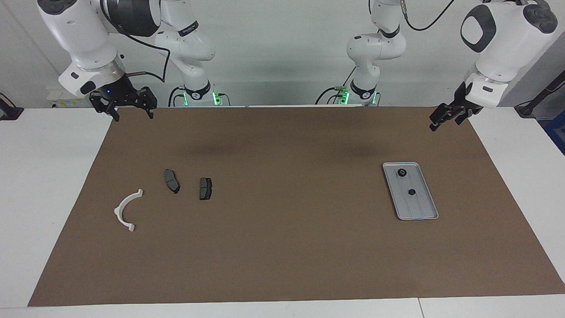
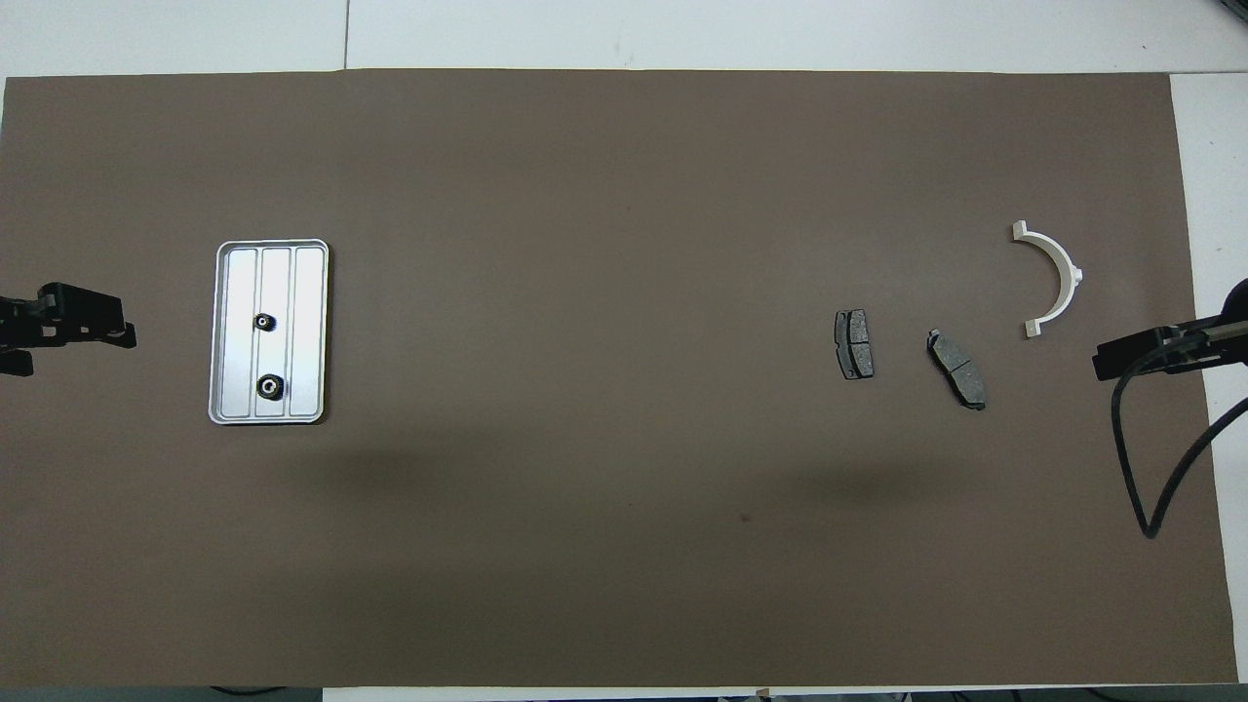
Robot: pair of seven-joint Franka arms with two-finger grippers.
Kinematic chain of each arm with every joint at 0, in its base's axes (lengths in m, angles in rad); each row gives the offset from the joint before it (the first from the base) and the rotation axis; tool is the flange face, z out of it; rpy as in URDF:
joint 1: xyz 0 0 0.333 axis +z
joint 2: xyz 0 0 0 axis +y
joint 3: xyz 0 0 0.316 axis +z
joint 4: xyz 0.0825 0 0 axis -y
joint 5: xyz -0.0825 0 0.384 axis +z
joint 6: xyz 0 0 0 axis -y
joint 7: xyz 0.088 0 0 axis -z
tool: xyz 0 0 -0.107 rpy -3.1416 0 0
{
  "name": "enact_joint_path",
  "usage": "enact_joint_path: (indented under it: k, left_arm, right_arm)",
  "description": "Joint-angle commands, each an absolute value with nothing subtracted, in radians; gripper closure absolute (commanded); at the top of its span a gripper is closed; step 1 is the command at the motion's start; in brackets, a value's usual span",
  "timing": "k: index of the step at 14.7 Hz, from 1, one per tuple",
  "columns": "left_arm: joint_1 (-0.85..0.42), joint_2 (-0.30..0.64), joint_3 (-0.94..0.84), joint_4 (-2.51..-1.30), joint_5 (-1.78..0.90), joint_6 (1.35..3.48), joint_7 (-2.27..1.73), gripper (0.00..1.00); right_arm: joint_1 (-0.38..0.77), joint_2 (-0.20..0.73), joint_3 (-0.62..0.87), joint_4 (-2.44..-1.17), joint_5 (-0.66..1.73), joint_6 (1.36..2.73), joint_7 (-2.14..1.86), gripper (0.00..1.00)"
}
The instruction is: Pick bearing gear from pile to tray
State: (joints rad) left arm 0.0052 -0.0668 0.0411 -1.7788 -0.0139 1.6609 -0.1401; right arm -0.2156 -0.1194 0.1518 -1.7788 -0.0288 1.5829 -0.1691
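The silver tray lies on the brown mat toward the left arm's end; it also shows in the overhead view. Two small black bearing gears sit in it, also seen from overhead. The pile lies toward the right arm's end: a white half-ring bracket and two dark grey pads. No black round piece shows among them. My right gripper is open and empty, raised over the mat's end. My left gripper hangs raised over the mat's edge beside the tray.
The brown mat covers most of the white table. The two arm bases stand at the robots' edge of the table. A black cable hangs from the right arm over the mat's end.
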Motion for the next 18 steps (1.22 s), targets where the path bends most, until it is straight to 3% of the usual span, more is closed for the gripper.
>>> enact_joint_path:
  k: [1,9,18]
  left_arm:
    - [-0.015,-0.067,0.057,-1.786,-0.002,1.69,-0.134,0.0]
    - [-0.025,0.009,0.041,-1.631,0.034,1.582,-0.008,0.0]
    - [-0.025,-0.012,-0.005,-1.625,0.028,1.568,-0.005,0.0]
  right_arm:
    - [-0.229,-0.146,0.156,-1.813,-0.029,1.615,-0.163,0.0]
    - [-0.229,-0.144,0.156,-1.813,-0.029,1.632,-0.156,0.0]
    - [-0.229,-0.144,0.156,-1.813,-0.029,1.634,-0.124,0.0]
